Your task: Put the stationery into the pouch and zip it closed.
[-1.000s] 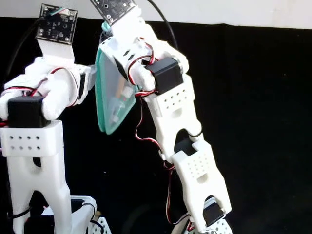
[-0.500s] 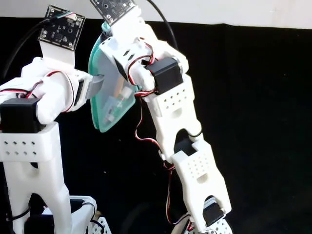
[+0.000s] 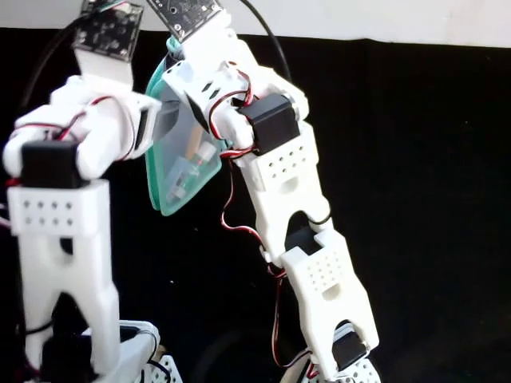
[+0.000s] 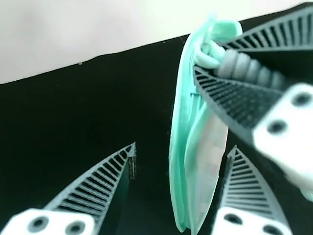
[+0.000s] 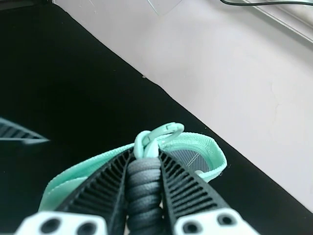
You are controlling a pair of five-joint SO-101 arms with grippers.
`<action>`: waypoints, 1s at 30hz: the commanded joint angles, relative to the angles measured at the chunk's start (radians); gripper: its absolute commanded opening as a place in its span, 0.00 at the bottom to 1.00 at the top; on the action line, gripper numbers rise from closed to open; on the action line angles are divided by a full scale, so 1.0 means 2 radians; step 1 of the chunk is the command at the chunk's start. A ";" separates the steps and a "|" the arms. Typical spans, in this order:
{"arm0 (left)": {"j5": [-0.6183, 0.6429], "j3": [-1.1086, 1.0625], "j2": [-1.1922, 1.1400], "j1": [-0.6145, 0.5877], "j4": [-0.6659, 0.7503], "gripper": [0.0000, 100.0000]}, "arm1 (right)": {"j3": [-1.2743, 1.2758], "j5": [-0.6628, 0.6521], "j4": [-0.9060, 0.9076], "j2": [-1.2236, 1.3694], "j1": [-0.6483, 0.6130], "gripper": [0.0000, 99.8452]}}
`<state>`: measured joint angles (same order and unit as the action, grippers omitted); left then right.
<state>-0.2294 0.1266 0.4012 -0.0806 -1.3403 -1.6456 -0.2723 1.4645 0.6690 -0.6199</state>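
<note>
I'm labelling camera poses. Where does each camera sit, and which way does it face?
High view: fixed off the arms, looking down at the left arm, right arm and raised pouch.
Left wrist view: on the left arm, facing the pouch, flanked by the open left end effector.
Right wrist view: on the right arm, looking along the right end effector, shut on the pouch's cord.
All three share the pouch.
</note>
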 commanded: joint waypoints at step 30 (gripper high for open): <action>-0.041 0.017 -0.026 -0.008 -0.015 0.01 | -0.049 -0.004 -0.030 -0.038 0.086 0.01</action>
<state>-0.3046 0.1281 0.3368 -0.0483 -1.3280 -1.6517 -0.2770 1.4661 0.6690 -0.5539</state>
